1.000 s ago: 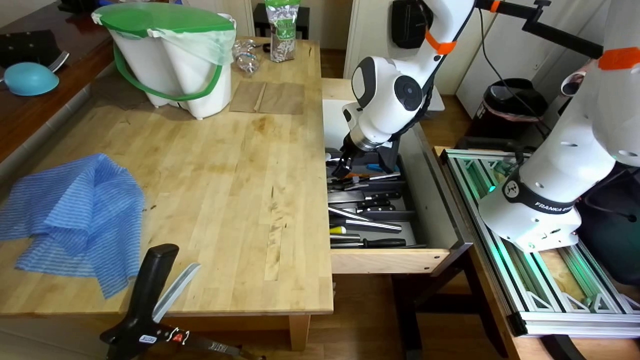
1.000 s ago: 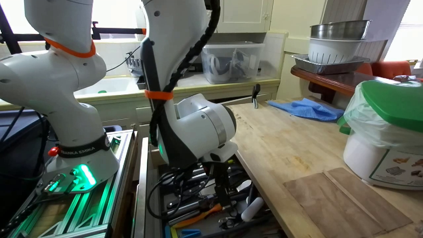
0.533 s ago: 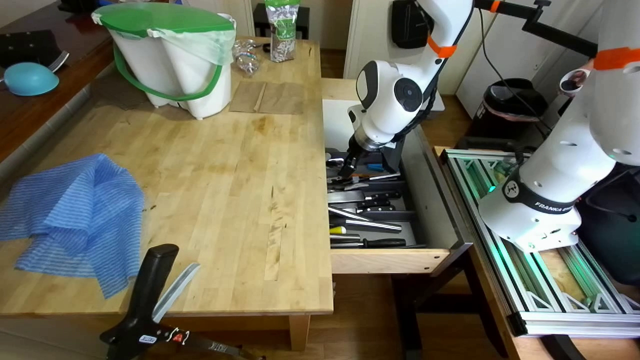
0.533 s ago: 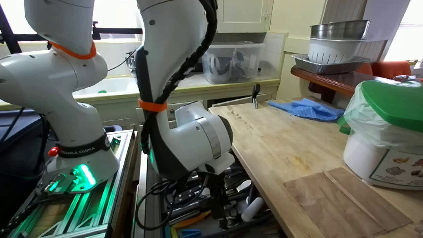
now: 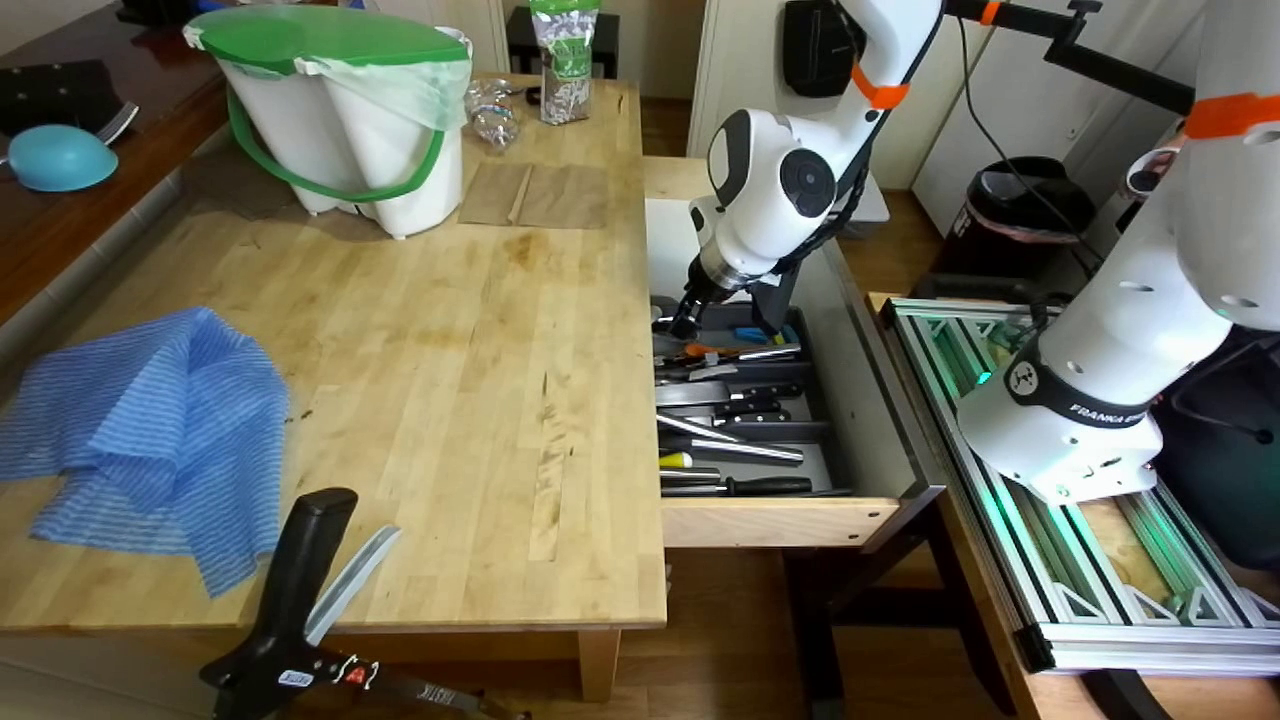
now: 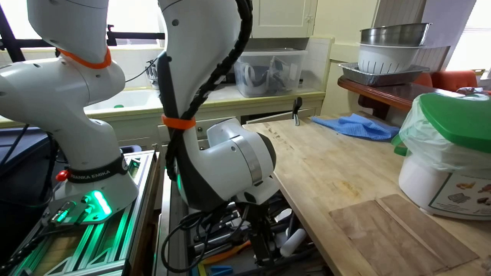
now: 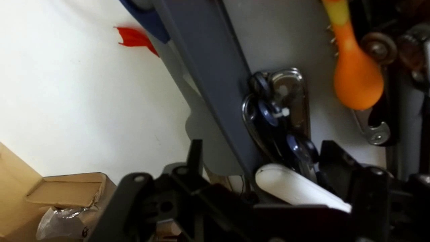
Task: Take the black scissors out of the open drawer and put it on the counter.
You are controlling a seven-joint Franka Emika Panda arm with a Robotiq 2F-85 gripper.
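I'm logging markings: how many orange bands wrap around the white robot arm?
2: the orange forearm band and the orange upper-arm band, each in both exterior views. Others may be hidden or out of frame.

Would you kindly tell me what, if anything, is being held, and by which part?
Nothing is held: the end effector is open, its jaws apart in the wrist view.

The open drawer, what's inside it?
The drawer holds black-handled knives, an orange utensil and a white rod-shaped thing. The tool covers part of the wrist view; what's behind it is hidden.
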